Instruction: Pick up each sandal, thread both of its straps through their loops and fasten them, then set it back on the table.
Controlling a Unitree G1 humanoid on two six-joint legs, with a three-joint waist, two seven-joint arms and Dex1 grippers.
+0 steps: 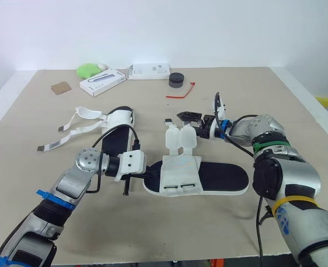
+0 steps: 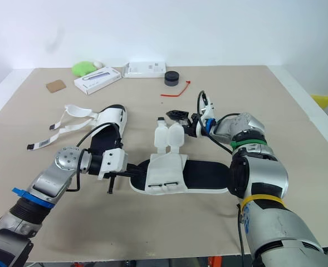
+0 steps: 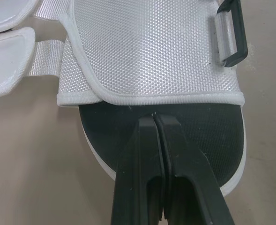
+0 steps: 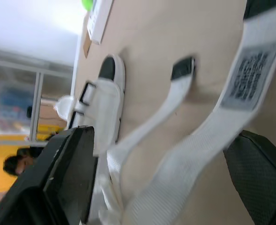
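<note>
White-strapped, black-soled sandal [image 1: 200,179] lies mid-bench [image 1: 247,94], long axis 9-to-3 o'clock — left end effector [image 3: 152,121], fingers together, at its 9 o'clock end; right end effector [image 4: 163,137], fingers apart, straddles a strap at 12 o'clock.

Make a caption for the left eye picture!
Shut left gripper touches near sandal at its toe, open right gripper at its loose straps; other sandal lies unfastened.

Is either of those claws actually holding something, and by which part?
Nothing is gripped. The left gripper is shut, tips over the black insole of the near sandal; the right gripper is open at its straps.
</note>
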